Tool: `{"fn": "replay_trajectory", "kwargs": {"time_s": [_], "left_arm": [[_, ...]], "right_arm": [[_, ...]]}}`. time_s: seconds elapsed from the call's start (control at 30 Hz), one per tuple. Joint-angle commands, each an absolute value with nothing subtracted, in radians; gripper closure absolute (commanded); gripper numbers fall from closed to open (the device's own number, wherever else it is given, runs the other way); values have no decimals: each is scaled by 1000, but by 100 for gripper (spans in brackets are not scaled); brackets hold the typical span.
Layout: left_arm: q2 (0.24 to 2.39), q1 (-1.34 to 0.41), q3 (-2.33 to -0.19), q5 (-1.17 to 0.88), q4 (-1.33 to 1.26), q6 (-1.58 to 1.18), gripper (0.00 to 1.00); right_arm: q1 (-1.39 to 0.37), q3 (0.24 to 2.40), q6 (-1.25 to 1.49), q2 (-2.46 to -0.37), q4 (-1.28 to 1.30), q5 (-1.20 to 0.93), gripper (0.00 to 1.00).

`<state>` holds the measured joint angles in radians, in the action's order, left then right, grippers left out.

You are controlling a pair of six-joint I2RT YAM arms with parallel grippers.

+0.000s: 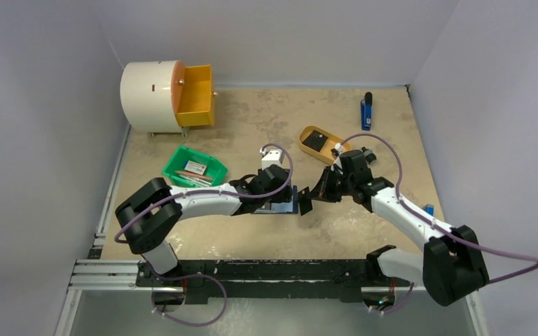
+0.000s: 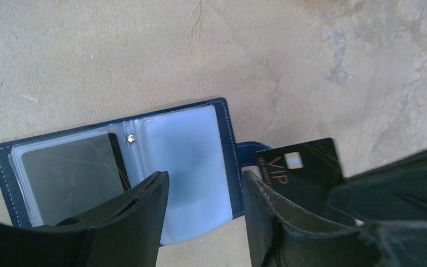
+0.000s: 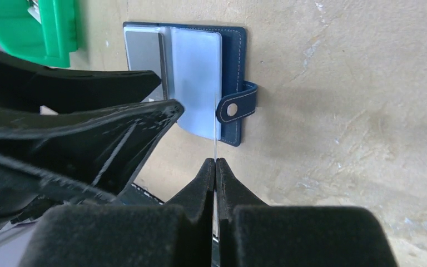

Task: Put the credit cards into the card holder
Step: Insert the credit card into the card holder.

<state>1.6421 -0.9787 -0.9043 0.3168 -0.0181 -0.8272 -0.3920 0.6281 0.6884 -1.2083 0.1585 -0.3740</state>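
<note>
Mottled beige worktop (image 1: pixel 266 122). On it I log: navy card holder (image 3: pixel 232 50) lying open and flat mid-surface; green bin (image 1: pixel 177 159) to its left; mustard tray (image 1: pixel 328 138) further back; white drum (image 1: pixel 147 94) with an orange drawer, far left; a blue object (image 1: pixel 367 112), far right.

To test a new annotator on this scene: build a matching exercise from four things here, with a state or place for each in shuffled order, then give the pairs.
1 card holder
2 black card
3 green bin
4 left tool

A pinched edge-on in the right tool
B jaws apart above the clear sleeves
C spread open on the table
D holds a few small items

Pairs: 1-C, 2-A, 3-D, 4-B
</note>
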Motion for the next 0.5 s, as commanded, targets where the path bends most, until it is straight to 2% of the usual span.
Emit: {"fn": "replay_trajectory", "kwargs": {"time_s": [0.0, 0.3, 0.47], "left_arm": [[1672, -989, -951, 347, 30, -805, 50], [1755, -992, -987, 342, 57, -796, 55], [1764, -993, -987, 364, 67, -792, 63]], "right_arm": [[-394, 636, 696, -1110, 239, -281, 100], [-394, 626, 700, -1054, 243, -287, 100], [-394, 630, 697, -1054, 220, -281, 100]]}}
